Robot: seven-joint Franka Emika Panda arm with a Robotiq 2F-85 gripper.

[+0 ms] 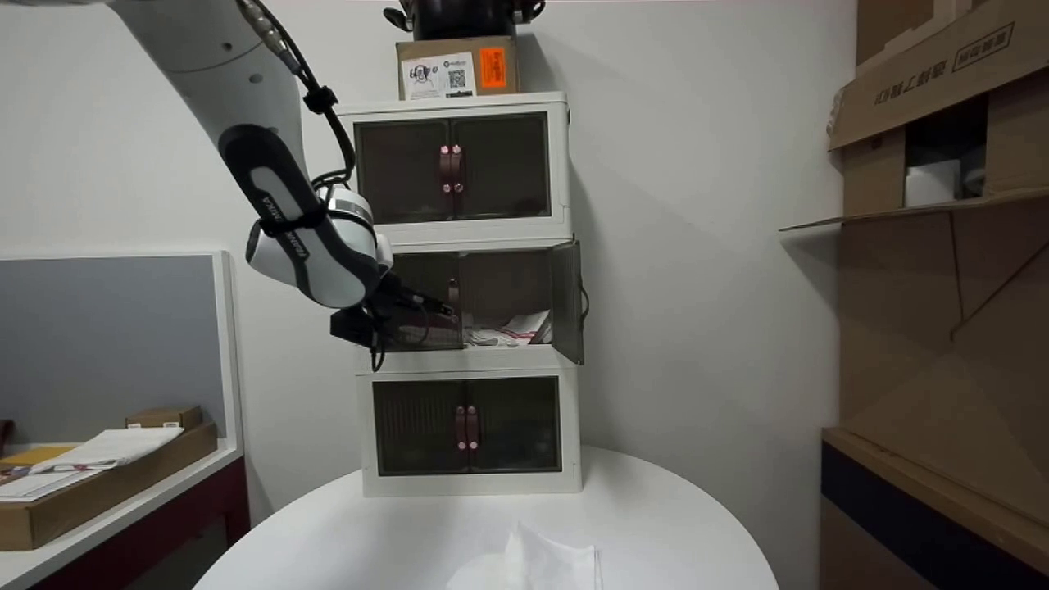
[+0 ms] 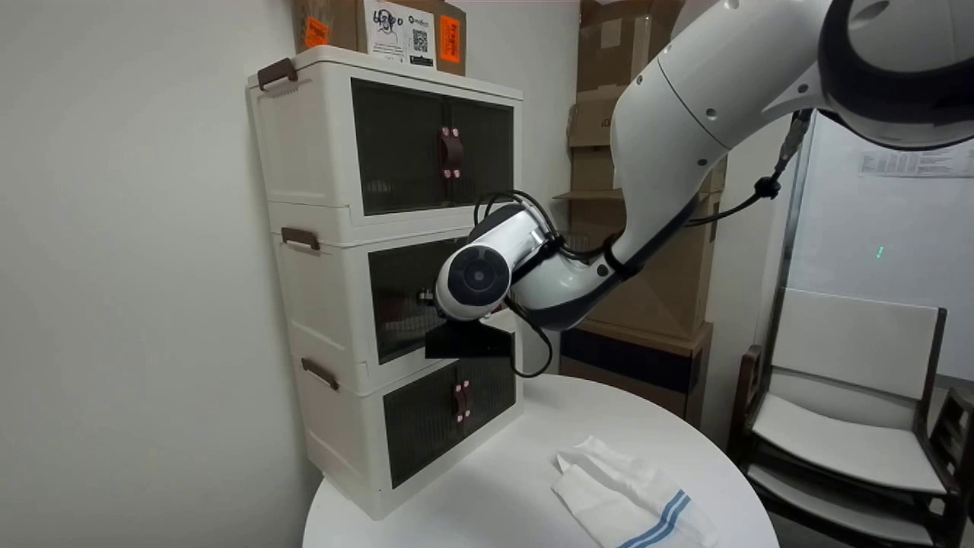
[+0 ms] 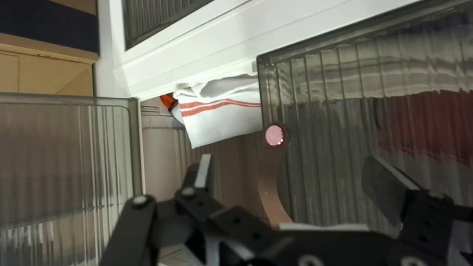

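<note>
Wrist view, brown handle between spread fingers, apart from both

hand before shut door of middle cabinet; handle between fingertips in wrist view. right of hand in exterior view: cloth inside middle cabinet, swung-out door beyond. above hand: upper cabinet, box on it, pot on box. below hand: lower cabinet on bench; another cloth on bench before lower cabinet.

And there's "Fragile" on an orange sticker, twelve o'clock; "RANK" and "MIKA" on the arm, towards ten!
</note>
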